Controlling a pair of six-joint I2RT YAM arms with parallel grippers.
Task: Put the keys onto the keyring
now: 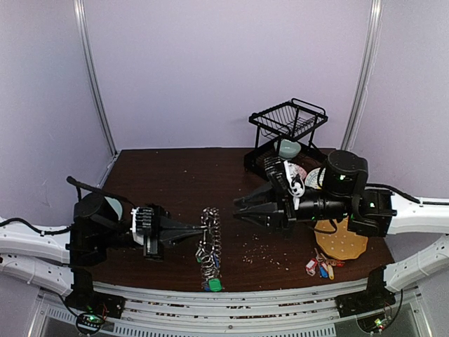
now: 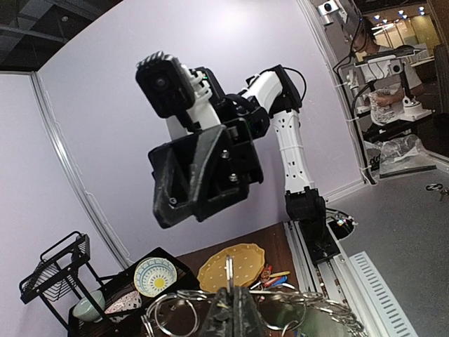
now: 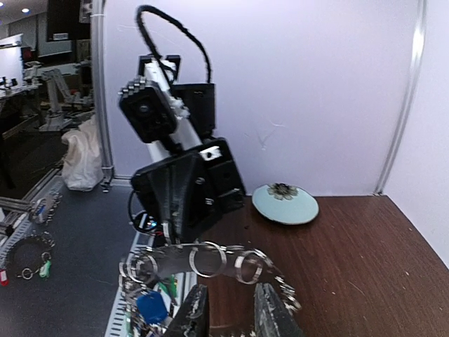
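The keyring [image 1: 210, 239] is a large silver ring strung with small loops and keys, with a green tag [image 1: 215, 284] at its low end. It stands on edge over the table middle. My left gripper [image 1: 201, 230] is shut on its rim, and in the left wrist view my left gripper [image 2: 235, 317] pinches the ring [image 2: 295, 298]. My right gripper [image 1: 237, 208] is open just right of the ring, not touching it. In the right wrist view its fingers [image 3: 196, 314] stand apart below the ring [image 3: 210, 256], beside a blue tag [image 3: 149, 307]. A loose bunch of red, yellow and blue tagged keys [image 1: 321, 267] lies at the front right.
A yellow dotted plate [image 1: 342, 243] lies under the right arm. A black wire dish rack [image 1: 287, 121] stands at the back right with bowls [image 1: 289, 148] below it. A pale plate [image 3: 284, 202] lies face down by the left arm. Crumbs dot the table.
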